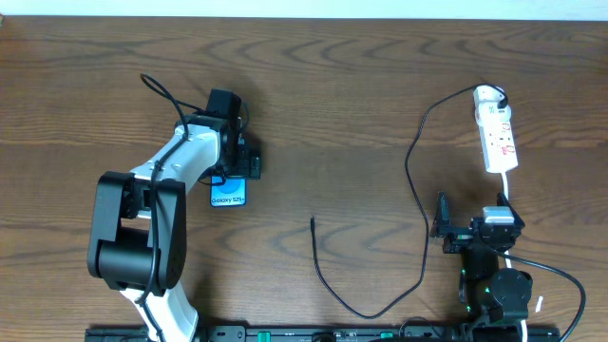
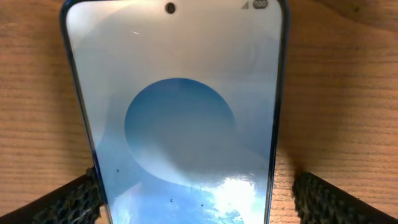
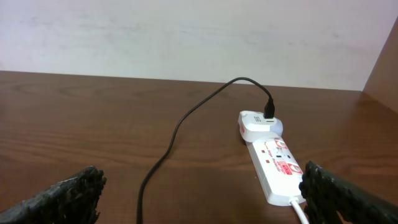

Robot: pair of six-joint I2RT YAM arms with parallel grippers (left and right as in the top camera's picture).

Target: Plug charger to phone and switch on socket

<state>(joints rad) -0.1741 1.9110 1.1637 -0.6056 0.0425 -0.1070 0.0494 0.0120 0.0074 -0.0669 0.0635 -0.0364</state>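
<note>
The left gripper (image 1: 239, 163) straddles the phone (image 2: 180, 112) at left, jaws open, right pad (image 2: 323, 199) clear of its slick-looking edge, the right gripper (image 3: 199, 196) gapes empty before the socket (image 1: 498, 133) at far right, and the limp charger (image 1: 418, 180) lies mid-table, probably best pinched behind its stiff tip (image 1: 313, 220).

The phone (image 2: 180, 124) shows a pale grey-white screen with a blue disc mid-frame and a dark blue rim. At upper right of the overhead view, the socket (image 1: 497, 133) is white with red marks. The charger (image 1: 425, 247) cable is black. The table (image 1: 361, 76) is dark brown, streaked with wood grain.
</note>
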